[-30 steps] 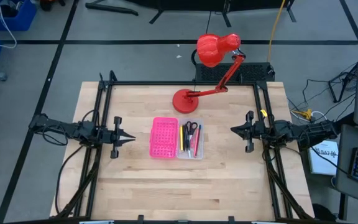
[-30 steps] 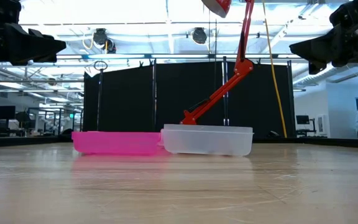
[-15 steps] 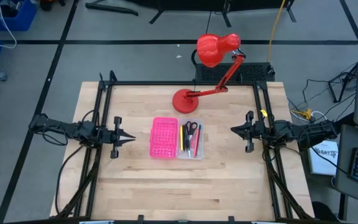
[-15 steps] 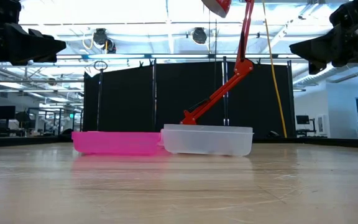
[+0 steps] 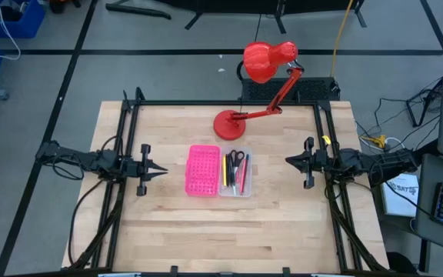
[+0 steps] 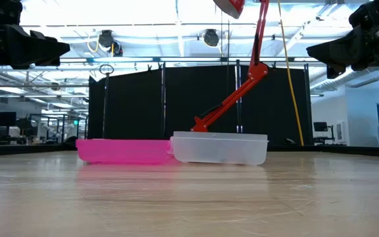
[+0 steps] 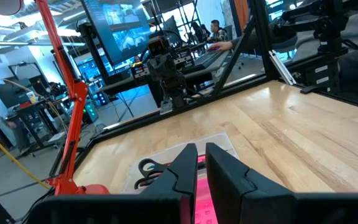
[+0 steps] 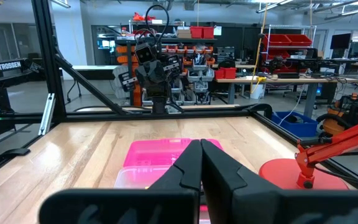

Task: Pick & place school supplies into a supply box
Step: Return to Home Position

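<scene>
The supply box lies open at the table's middle, its pink dotted lid (image 5: 203, 170) joined to its clear tray (image 5: 235, 171). The school supplies lie inside the tray: black-handled scissors (image 5: 236, 159) and thin pens and pencils (image 5: 227, 171). My left gripper (image 5: 165, 171) hovers level to the left of the box, its fingers nearly together with only a slim gap (image 7: 201, 152) and nothing between them. My right gripper (image 5: 287, 160) hovers level to the right of the box, shut and empty (image 8: 201, 144). In the low view the tray (image 6: 219, 148) and lid (image 6: 122, 151) rest flat on the table.
A red desk lamp stands with its base (image 5: 228, 124) just beyond the box, and its head (image 5: 264, 61) reaches past the far edge. Black frame rails (image 5: 129, 138) run along the table's left and right sides. Bare wood (image 5: 221, 231) lies between the box and the near edge.
</scene>
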